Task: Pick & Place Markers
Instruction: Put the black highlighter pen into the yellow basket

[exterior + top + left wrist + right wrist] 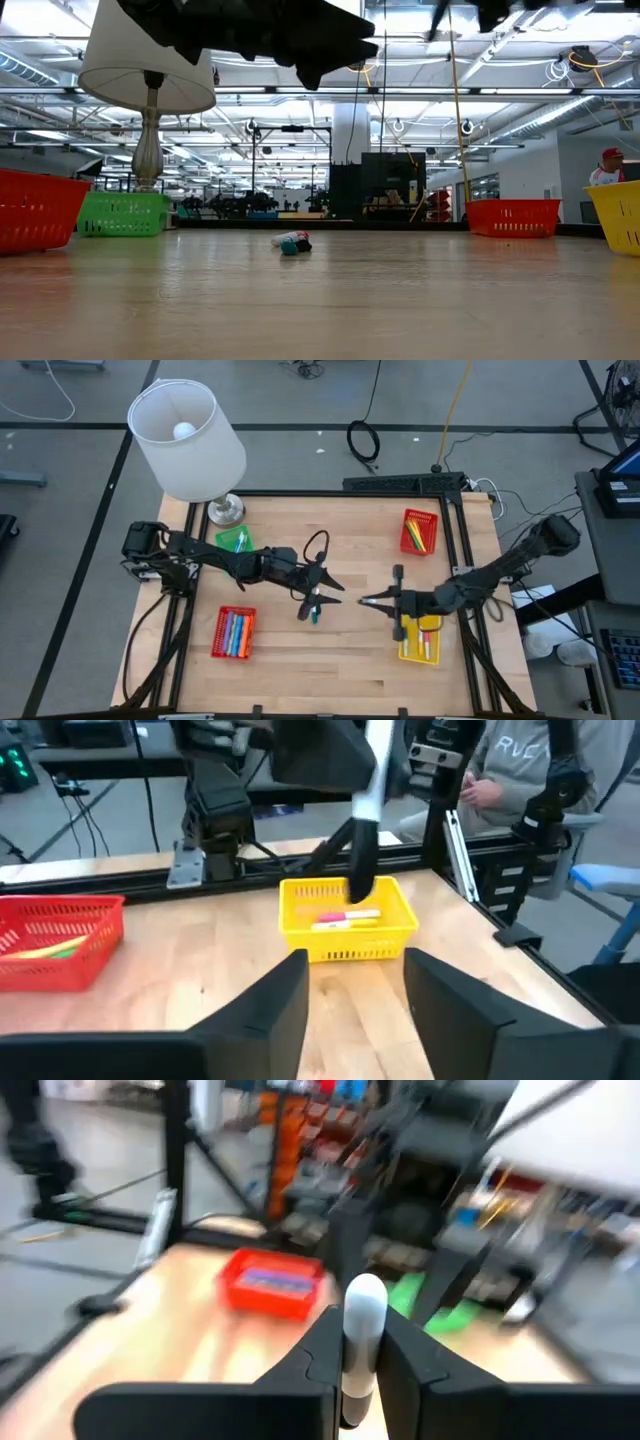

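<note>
The right gripper (pixel 362 1355) pinches a dark-capped, white-barrelled marker (pixel 360 1330) between its fingers, held upright near the yellow plastic basket (pixel 420 638). Carry it squarely over the basket before release (avoid the rim). The left gripper (pixel 315 600), fingers spread, hovers above a marker (pixel 313 616) on the tabletop.

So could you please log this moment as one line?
right hand: shut on marker | left hand: open, empty | another marker: on table
</note>
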You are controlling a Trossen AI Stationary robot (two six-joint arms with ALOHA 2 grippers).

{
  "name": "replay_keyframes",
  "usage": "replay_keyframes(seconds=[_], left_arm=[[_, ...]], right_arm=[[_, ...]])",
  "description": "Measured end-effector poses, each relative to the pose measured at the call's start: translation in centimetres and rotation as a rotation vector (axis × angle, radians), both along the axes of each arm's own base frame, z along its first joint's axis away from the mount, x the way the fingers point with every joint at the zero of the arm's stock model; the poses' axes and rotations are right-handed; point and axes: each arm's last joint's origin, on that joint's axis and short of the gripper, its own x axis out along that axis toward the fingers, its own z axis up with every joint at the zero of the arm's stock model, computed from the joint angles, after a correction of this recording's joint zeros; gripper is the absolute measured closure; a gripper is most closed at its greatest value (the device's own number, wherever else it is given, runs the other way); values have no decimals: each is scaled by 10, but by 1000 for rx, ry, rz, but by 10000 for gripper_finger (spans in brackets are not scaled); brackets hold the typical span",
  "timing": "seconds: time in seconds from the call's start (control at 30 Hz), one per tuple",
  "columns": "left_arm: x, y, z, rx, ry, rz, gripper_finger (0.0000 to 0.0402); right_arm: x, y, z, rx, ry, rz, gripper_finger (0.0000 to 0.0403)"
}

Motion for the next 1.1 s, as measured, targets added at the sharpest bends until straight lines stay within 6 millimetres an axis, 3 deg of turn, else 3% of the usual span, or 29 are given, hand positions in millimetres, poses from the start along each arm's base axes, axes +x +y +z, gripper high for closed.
replay_keyframes(seconds=[0.13,0.4,0.57,0.8,1.1], left_arm=[[-1,0,1,-7,16,2,213],[-7,5,-5,-19,139,50,207],[-22,8,15,-67,166,66,206],[-50,-7,58,17,35,7,206],[-66,-17,62,109,106,143,206]], right_arm=[[-27,12,8,147,109,83,377],[-75,35,1,339,350,295,370],[-97,48,-10,357,480,356,375],[-110,54,-12,315,476,360,375],[-116,42,-28,314,602,192,375]])
